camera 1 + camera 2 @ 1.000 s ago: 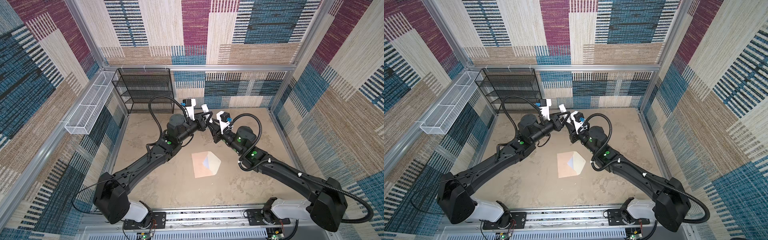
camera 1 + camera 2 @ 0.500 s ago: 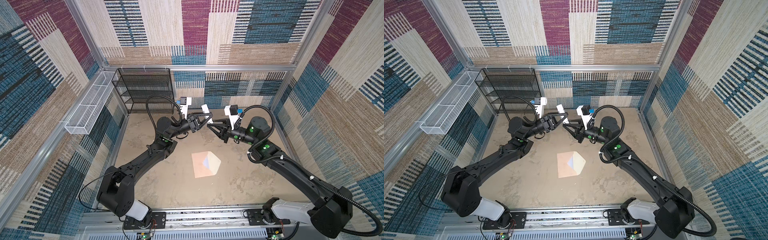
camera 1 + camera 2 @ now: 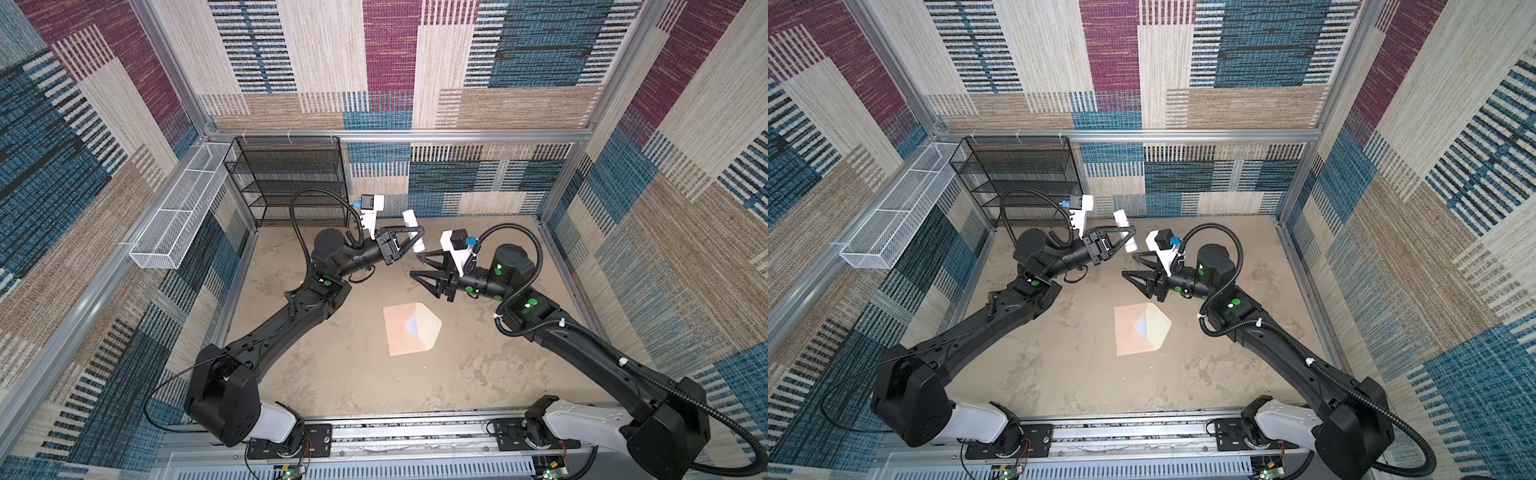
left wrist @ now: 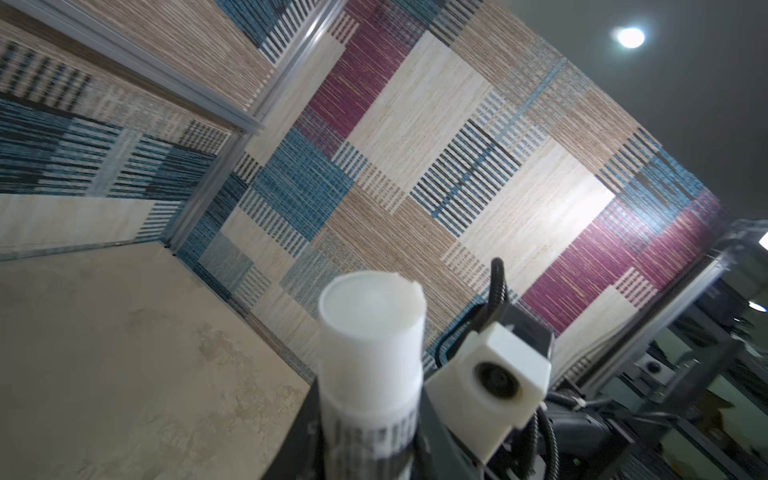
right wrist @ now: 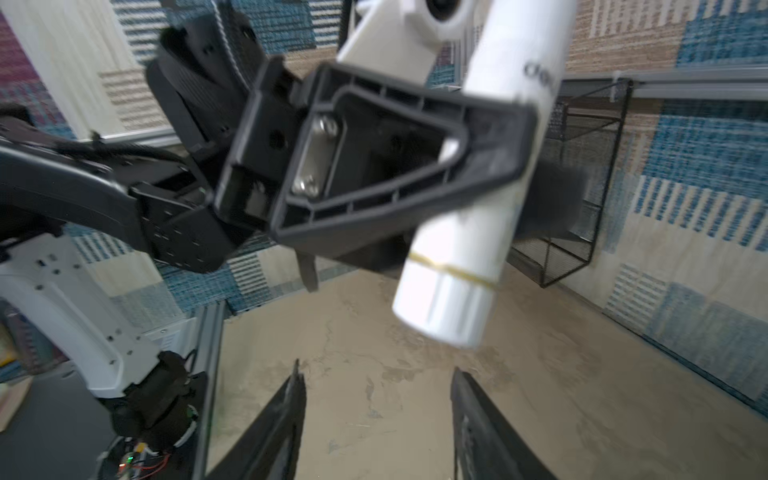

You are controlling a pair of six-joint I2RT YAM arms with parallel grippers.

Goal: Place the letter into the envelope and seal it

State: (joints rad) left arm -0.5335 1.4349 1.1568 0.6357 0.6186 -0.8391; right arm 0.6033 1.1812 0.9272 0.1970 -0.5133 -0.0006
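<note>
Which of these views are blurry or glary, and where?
Right wrist view: the left gripper and its white tube are smeared, likely motion blur. Left wrist view: the tube, close to the lens, is soft, and a ceiling lamp flares, with a washed-out wall patch below it. Both top views: sharp and evenly lit.

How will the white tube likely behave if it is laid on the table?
The tube is a smooth round cylinder, so it would probably roll. Its glossy surface may slip in the left fingers. It looks stiff, unlikely to bend.
</note>
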